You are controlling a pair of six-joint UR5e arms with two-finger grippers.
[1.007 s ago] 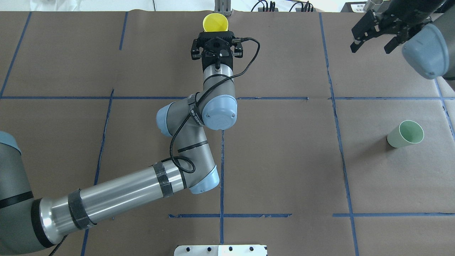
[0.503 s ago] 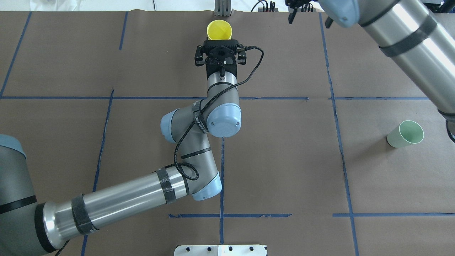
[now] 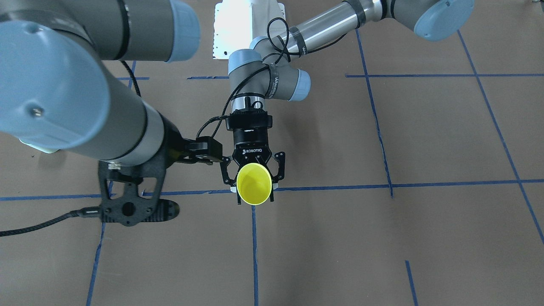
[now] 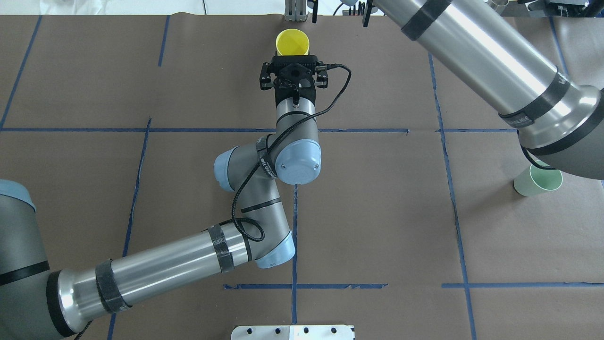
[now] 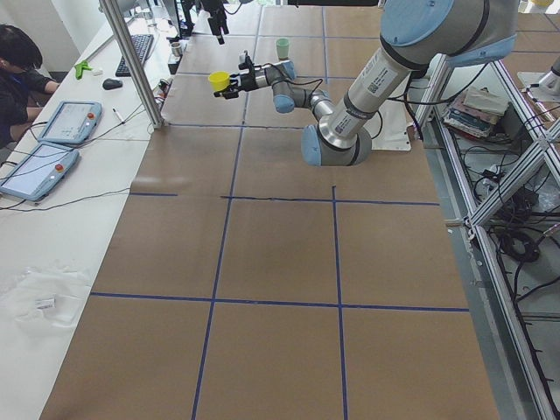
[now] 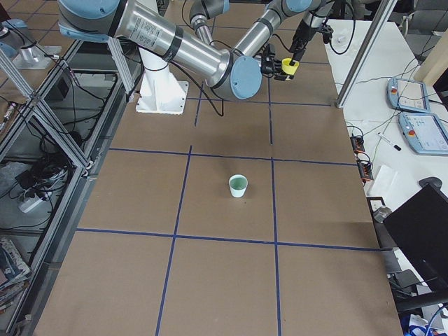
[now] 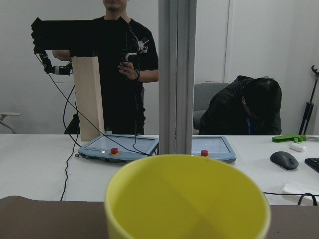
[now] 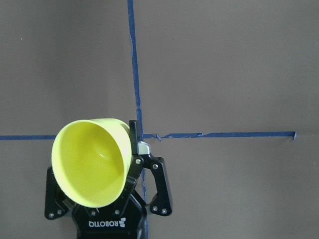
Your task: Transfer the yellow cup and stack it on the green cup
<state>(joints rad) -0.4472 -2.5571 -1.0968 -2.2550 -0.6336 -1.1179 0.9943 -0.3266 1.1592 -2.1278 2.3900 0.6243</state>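
Observation:
The yellow cup (image 4: 292, 42) is held upright above the far middle of the table, mouth pointing up. My left gripper (image 3: 253, 187) is shut on it. The cup fills the bottom of the left wrist view (image 7: 187, 199) and shows from above in the right wrist view (image 8: 89, 162). My right gripper (image 4: 339, 13) is open and empty, high at the far edge, just right of the yellow cup. The green cup (image 4: 538, 182) stands upright at the right, partly covered by my right arm; it shows whole in the exterior right view (image 6: 239, 185).
A metal post (image 4: 295, 9) stands at the far edge just behind the yellow cup. Beyond it is the operators' desk with tablets (image 5: 52, 122) and two people. My right arm (image 4: 476, 52) spans the table's far right. A white base plate (image 4: 292, 332) lies at the near edge.
My right arm has swung from the far right corner leftward along the far edge, toward the yellow cup, and now covers part of the green cup. My left gripper with the cup has shifted slightly toward the near edge.

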